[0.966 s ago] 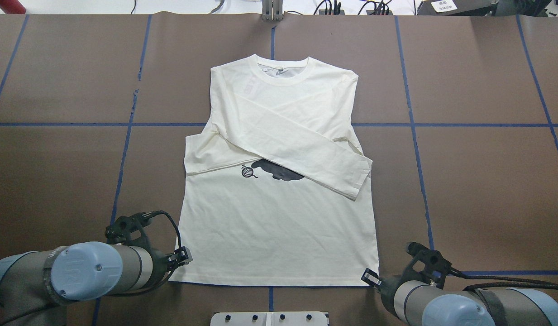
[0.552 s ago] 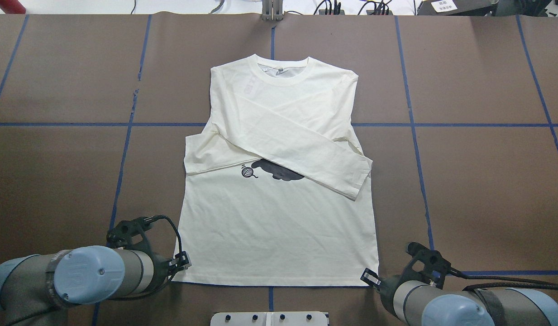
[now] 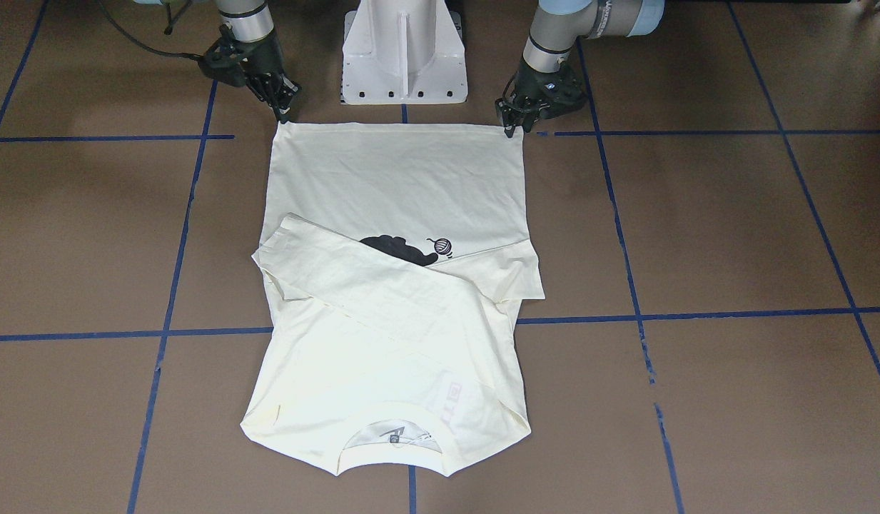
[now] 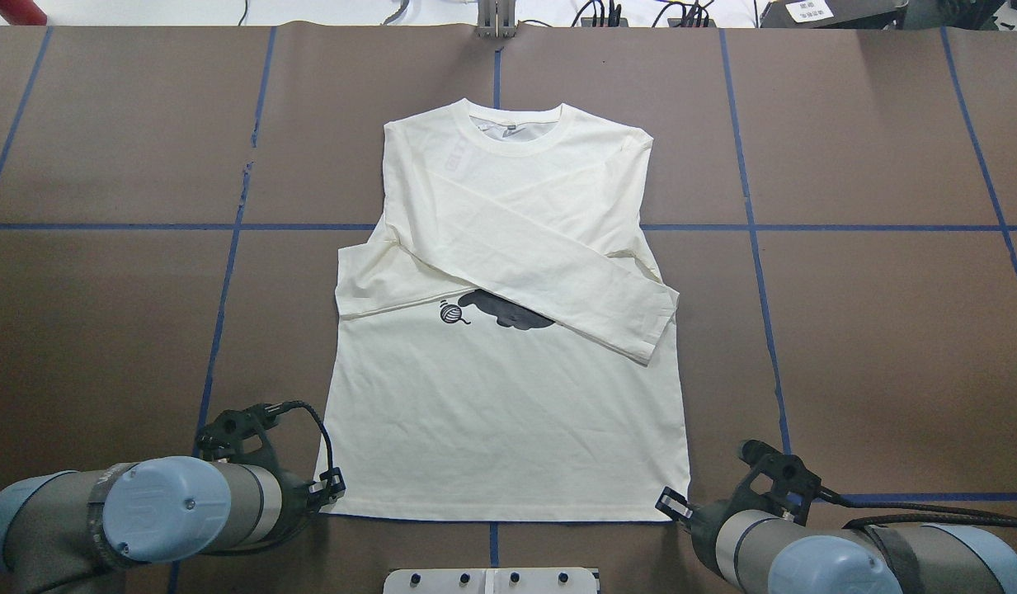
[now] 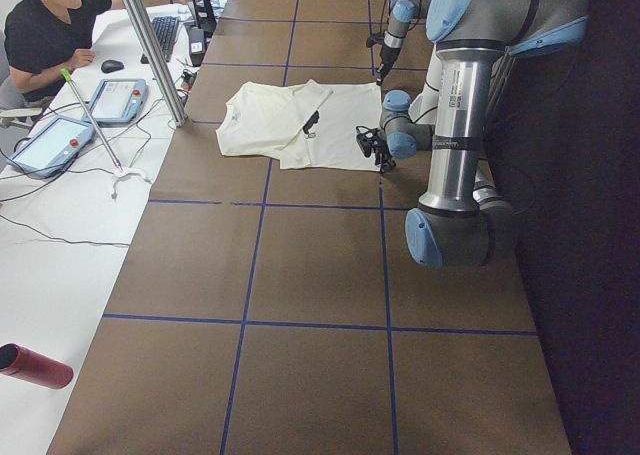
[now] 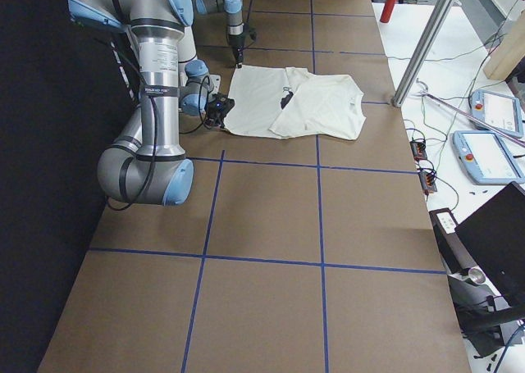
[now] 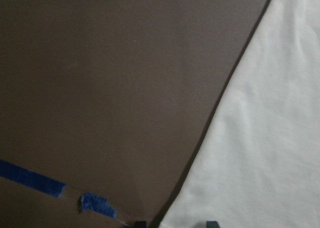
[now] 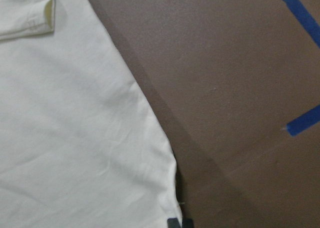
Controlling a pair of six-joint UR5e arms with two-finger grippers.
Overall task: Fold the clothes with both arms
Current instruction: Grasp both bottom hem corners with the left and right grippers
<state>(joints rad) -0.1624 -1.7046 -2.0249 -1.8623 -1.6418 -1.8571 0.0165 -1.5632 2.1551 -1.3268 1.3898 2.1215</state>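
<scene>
The cream-white T-shirt (image 4: pixel 508 412) lies flat on the brown table, collar (image 4: pixel 518 150) at the far side. Both sleeves are folded across the chest and partly cover the black cat print (image 4: pixel 508 311). My left gripper (image 4: pixel 333 483) is at the near left hem corner. In the left wrist view its fingertips (image 7: pixel 141 224) stand apart, one on each side of the corner of the shirt (image 7: pixel 260 138). My right gripper (image 4: pixel 668 502) is at the near right hem corner. In the right wrist view its tips (image 8: pixel 173 223) are close together on the corner of the shirt (image 8: pixel 75 138).
The white pedestal (image 3: pixel 404 50) stands between the arms, just on the near side of the hem. Blue tape lines (image 4: pixel 557 227) cross the table. An operator (image 5: pixel 45 35) sits at a side bench with tablets (image 5: pixel 115 100). A red bottle (image 5: pixel 35 367) lies there.
My left gripper has moved toward the near edge and closer to the hem's left corner. The right gripper and the shirt have not moved.
</scene>
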